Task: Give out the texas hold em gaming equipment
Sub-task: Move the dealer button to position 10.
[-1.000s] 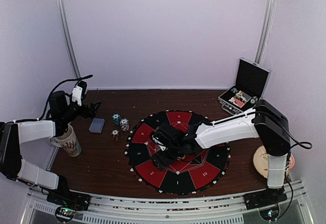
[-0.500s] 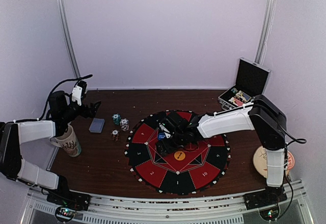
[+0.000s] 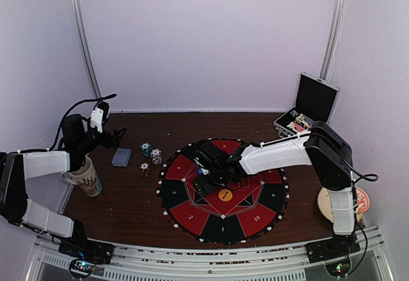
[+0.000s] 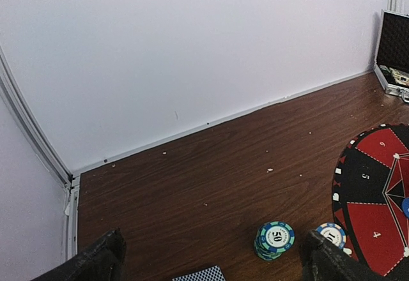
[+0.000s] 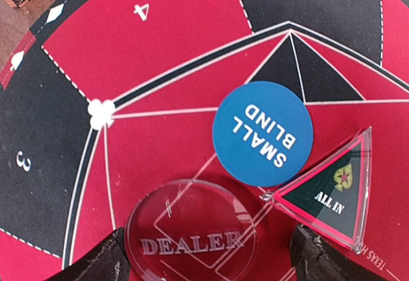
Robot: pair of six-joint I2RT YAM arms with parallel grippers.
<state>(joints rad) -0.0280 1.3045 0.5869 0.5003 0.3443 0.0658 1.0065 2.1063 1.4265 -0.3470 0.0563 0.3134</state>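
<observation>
My right gripper is open low over the round red-and-black mat. A clear round DEALER disc lies between its fingers. The left finger stands at the disc's rim and the right finger stands apart from it. Just beyond lie a blue SMALL BLIND disc and a triangular ALL IN marker. From above, the right gripper is on the mat's left half, and an orange disc lies at the centre. My left gripper hangs open and empty above the wood. A teal chip stack and the playing cards lie below it.
More chip stacks and the card deck lie left of the mat. A patterned mug stands under the left arm. The open silver-edged case is at the back right, and a plate sits beside the right arm's base.
My right gripper has moved from the mat's centre up towards its left side, uncovering the orange disc, and its jaws have narrowed a little. The left arm has not moved.
</observation>
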